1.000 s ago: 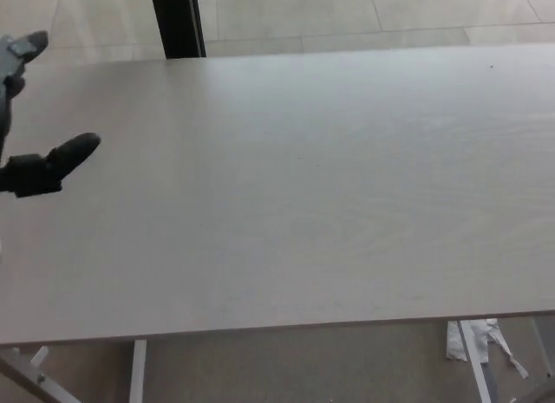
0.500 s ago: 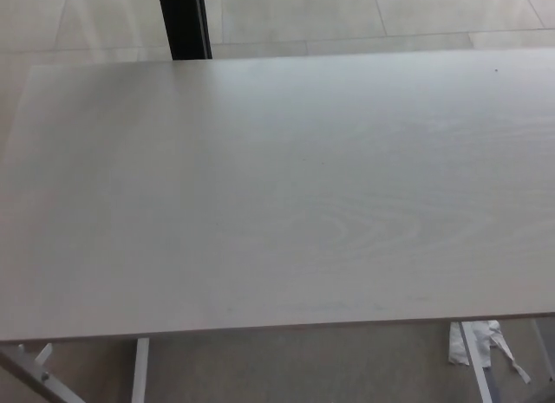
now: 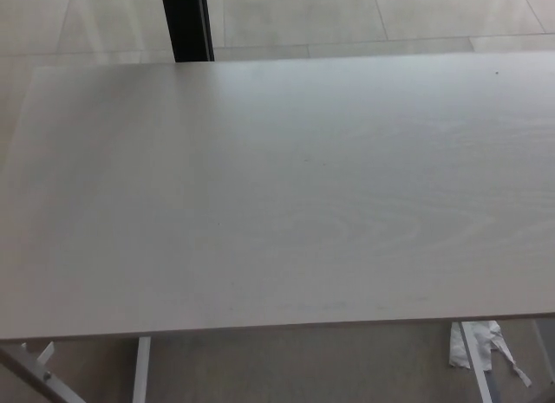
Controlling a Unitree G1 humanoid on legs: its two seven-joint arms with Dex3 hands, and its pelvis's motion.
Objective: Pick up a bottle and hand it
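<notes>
Head view shows no bottle anywhere: the pale wooden table (image 3: 286, 195) carries nothing, and neither hand is in frame, so I cannot tell how their fingers stand or whether one holds the bottle. Beyond the table is a dark post (image 3: 186, 22); crumpled paper (image 3: 477, 342) lies on the floor below the near edge. The risk: reaching blind, with no target seen, could strike the tabletop.

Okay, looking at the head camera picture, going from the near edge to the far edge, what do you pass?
White crumpled scrap on the floor and the white table legs under the near edge → pale wood table → tiled floor with a dark post beyond the far edge. No bottle and neither robot hand shows.
</notes>
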